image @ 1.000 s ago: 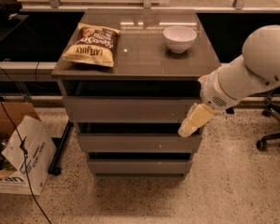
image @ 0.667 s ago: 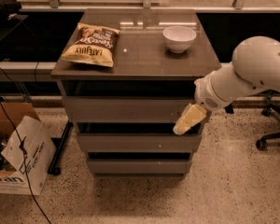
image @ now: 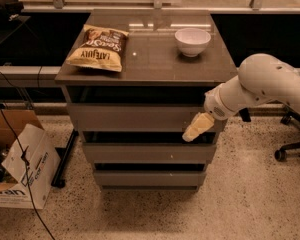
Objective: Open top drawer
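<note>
Cream two-finger gripper (image: 196,128) | advanced left to lower right edge of flat grey-brown top drawer (image: 135,118) front | closure state indeterminate | drawer judged not yet pulled

Inspected cabinet top (image: 155,66): flat, glossy, brown-grey. Carries two items, well apart. At 9 o'clock, noted a chip bag (image: 97,48) marked LATE JULY, lying flat, slightly askew, near the left edge. At 2 o'clock, noted a white bowl (image: 192,40), upright, near the right edge. Below, recorded speckled floor (image: 240,209) bearing the cabinet, a cardboard box (image: 21,170) at 8 o'clock of it and an office chair base (image: 290,149) at 3 o'clock. Located gripper (image: 197,127) off the surface, before the right end of the top drawer (image: 135,118) front; contact not determinable.
</note>
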Motion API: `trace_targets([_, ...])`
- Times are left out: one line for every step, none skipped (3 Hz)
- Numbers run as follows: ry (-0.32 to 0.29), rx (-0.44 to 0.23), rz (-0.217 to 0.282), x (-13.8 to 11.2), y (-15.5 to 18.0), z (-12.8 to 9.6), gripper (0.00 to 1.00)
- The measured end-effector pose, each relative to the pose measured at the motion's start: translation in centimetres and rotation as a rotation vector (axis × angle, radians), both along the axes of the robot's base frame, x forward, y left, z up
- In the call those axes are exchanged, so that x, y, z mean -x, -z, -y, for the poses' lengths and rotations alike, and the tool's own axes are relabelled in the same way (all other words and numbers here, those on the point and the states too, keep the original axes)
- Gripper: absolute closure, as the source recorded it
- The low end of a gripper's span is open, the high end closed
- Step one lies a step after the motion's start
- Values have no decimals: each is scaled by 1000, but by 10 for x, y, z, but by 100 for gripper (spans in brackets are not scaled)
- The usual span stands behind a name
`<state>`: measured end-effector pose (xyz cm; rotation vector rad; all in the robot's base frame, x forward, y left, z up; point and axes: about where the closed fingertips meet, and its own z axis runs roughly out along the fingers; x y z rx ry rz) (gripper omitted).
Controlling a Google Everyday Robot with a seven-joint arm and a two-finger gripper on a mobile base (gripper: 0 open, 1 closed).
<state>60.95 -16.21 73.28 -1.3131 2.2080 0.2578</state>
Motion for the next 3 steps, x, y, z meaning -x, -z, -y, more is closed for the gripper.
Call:
trace_targets([8, -14, -20, -25, 24, 6, 0])
trace_targets([16, -12, -51, -44, 46, 14, 0])
trace_targets([30, -13, -96, -46, 66, 21, 0])
